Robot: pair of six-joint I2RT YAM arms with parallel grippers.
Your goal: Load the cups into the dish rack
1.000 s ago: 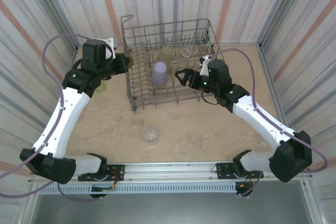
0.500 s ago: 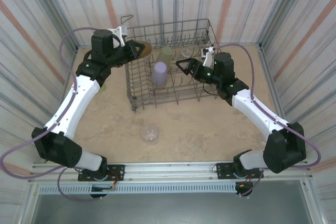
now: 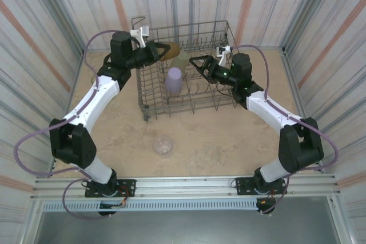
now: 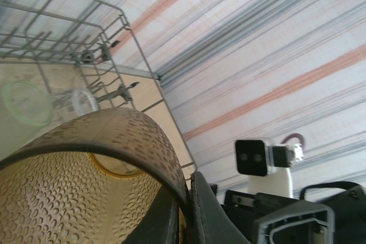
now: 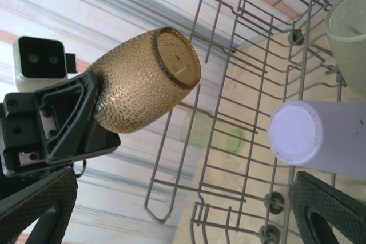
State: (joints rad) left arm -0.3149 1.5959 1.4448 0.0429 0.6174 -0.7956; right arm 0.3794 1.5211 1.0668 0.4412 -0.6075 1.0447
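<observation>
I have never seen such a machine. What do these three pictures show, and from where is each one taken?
Two robot arms are bolted to a table's near edge. One picture looks down from above; the other two come from a small camera on each wrist. On the table stands a wire dish rack with a lavender cup inside. A clear cup sits on the table, nearer the arms. The left gripper holds an amber cup at the rack's far left corner. The right gripper is open and empty.

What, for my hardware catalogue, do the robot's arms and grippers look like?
The left arm and right arm have white shells, black joints and a lavender cable alongside. The left gripper and right gripper are black, with a small white camera block at each wrist.
</observation>
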